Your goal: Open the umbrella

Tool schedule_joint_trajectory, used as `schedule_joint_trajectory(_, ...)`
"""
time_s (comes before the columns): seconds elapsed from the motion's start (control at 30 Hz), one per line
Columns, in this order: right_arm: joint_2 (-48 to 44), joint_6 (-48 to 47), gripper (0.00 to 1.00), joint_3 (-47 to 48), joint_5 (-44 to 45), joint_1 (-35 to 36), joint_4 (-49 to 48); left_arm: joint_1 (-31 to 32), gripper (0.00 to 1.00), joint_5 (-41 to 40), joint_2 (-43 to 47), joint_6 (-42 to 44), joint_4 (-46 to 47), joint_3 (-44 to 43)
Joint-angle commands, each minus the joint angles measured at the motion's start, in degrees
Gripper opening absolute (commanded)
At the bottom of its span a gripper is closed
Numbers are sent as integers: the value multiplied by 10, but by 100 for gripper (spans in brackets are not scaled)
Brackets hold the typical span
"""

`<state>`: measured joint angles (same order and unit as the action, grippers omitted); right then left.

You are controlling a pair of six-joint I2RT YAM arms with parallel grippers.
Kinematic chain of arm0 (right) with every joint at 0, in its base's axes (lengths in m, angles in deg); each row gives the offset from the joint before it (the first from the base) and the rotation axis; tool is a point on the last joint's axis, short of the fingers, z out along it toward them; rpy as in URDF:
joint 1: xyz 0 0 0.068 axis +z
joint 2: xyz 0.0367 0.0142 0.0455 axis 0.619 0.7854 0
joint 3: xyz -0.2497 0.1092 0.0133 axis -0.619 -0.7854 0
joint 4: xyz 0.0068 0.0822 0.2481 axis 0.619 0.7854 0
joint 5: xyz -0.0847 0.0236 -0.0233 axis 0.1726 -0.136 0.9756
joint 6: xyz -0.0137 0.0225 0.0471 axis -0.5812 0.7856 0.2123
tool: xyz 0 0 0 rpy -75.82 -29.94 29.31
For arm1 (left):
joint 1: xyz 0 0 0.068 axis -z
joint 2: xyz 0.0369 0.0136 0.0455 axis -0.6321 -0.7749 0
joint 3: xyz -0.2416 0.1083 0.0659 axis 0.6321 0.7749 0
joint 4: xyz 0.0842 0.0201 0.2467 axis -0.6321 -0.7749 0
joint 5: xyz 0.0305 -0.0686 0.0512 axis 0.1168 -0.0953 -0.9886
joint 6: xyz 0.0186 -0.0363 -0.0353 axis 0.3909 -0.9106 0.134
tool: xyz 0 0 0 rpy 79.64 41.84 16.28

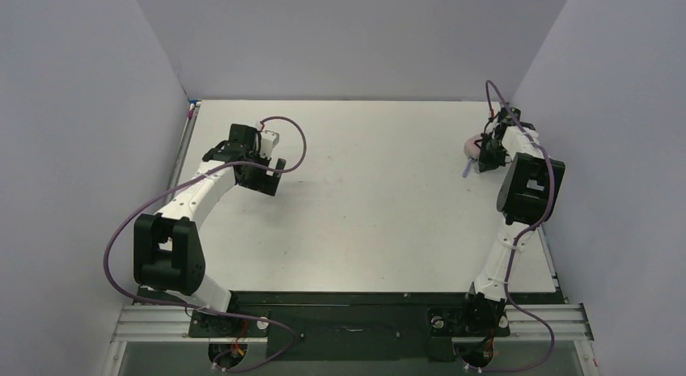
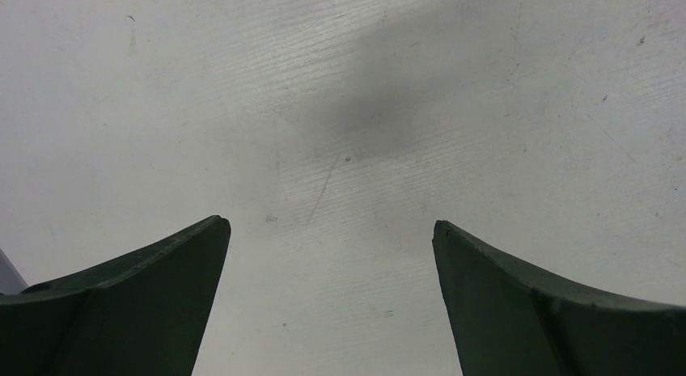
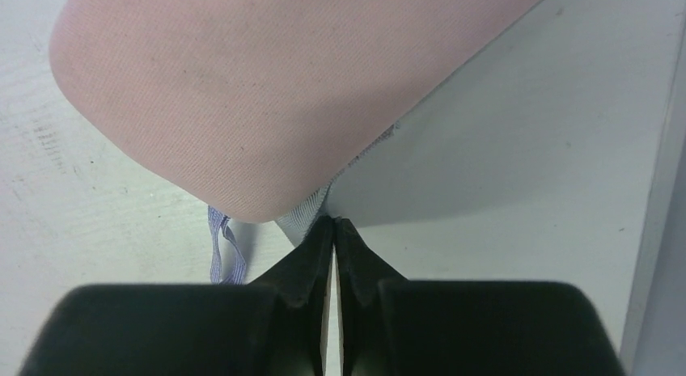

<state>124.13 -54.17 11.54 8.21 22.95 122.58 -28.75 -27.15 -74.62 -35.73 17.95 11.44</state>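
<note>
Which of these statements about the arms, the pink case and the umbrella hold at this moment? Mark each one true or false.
1. The jaws of the left gripper stand wide apart over bare table. True.
2. The jaws of the right gripper are spread wide. False: they are shut, with their tips meeting right at the edge of the pink case.
3. The pink case lies toward the far right of the table. True.
4. The left gripper is touching the pink case. False: it is on the left side of the table, well apart from the case.
5. An opened umbrella canopy is in view. False: no canopy shows, only a lavender strap on the table beside the case.
</note>
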Motion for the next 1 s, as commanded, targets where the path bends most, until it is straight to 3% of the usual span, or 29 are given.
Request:
schedule_joint_trajectory(0.0, -36, -13, 0, -44, -46, 15, -3, 2, 97, 4, 21, 2, -3, -14)
schedule_joint_trajectory(0.37, -149, -116, 0, -178, -153, 171, -10, -26, 97, 76, 34, -83, 5, 14)
schedule_joint_trajectory(0.77, -242, -67, 0, -317, -199, 400, -93, -75, 97, 146, 51, -164, 36, 65)
schedule_joint_trajectory(0.83, -258, -79, 8, -336, -197, 428, -96, -89, 97, 166, 58, -175, 43, 79)
schedule_joint_trajectory(0.87, -268, -84, 17, -339, -195, 439, -96, -97, 97, 183, 61, -176, 46, 84)
schedule_joint_trajectory(0.97, -284, -110, 34, -328, -171, 443, -69, -101, 97, 223, 66, -155, 35, 95)
